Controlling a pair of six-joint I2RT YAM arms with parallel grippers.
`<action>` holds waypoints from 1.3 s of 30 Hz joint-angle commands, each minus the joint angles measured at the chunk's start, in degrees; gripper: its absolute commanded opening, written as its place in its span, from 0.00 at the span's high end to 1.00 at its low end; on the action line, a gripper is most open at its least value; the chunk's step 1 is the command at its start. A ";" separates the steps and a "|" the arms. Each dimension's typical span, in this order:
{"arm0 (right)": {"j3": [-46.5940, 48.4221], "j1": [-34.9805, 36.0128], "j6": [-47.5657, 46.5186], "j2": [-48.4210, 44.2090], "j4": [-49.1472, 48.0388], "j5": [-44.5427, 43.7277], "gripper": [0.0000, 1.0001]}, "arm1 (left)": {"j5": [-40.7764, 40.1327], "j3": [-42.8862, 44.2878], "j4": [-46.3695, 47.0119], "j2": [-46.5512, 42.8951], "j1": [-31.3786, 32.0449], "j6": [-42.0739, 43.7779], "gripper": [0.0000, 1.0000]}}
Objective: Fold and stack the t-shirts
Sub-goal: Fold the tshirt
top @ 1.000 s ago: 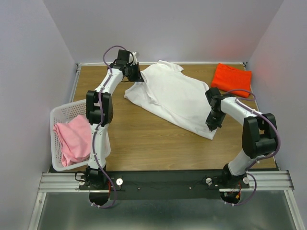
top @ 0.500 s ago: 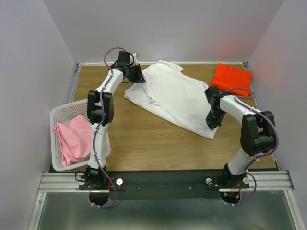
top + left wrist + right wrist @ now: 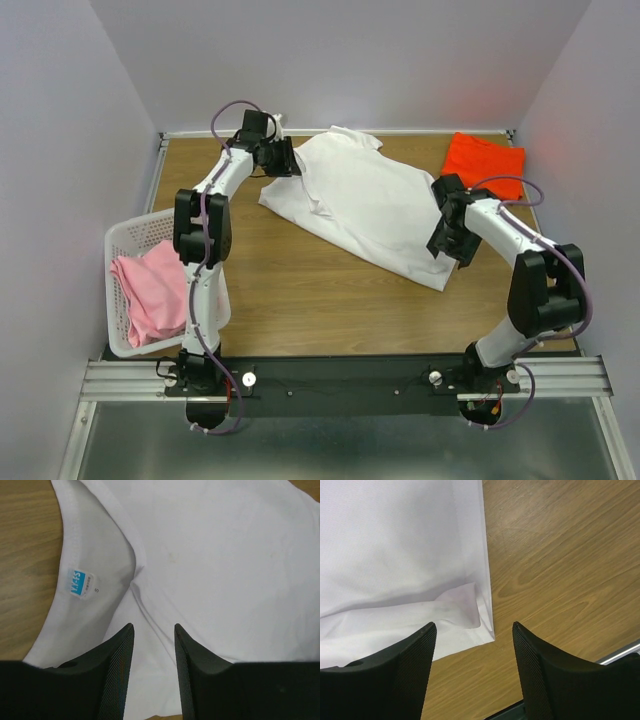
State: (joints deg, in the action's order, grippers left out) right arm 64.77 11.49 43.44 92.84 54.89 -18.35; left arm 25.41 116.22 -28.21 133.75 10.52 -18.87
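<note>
Across the middle of the top view we see the white t-shirt [image 3: 365,205] spread out on the table [image 3: 300,300], rumpled along its left edge and not yet folded. Toward the upper right corner of that frame the orange-red t-shirt [image 3: 483,163] lies as a compact rectangle, which we take to be a finished fold and the start of the stack. At the left edge, the pink t-shirt [image 3: 150,290] sits bunched in the basket [image 3: 118,240], untouched.

We judge roughly one shirt of three done, with the white one in hand and the pink one left.

Our left gripper [image 3: 154,630] sits over the collar near the size label [image 3: 78,580], its fingers only narrowly apart with flat cloth showing in the gap. We cannot tell from this view whether the tips touch the fabric. Our right gripper [image 3: 473,626] hangs over the hem corner at the lower right of the shirt, fingers spread wide and holding nothing, where a small flap [image 3: 455,611] has turned under.
</note>
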 commanded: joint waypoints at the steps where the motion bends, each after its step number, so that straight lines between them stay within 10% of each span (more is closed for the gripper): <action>1: -1.13 -0.41 -0.20 -3.27 -0.40 0.93 0.34 | -1.32 -7.05 0.61 -6.82 0.11 4.01 0.54; 29: -8.26 -0.32 1.47 -0.82 -13.06 1.48 0.53 | -3.96 -22.88 3.24 -10.88 -3.23 8.24 0.55; 39: -6.50 -0.41 0.77 1.56 -13.32 -1.25 0.88 | -4.05 -23.59 4.30 -8.95 -3.32 8.59 0.55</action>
State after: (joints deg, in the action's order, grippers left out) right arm 56.90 11.49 43.81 93.69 42.37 -16.10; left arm 22.50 93.58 -24.95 122.96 7.25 -11.70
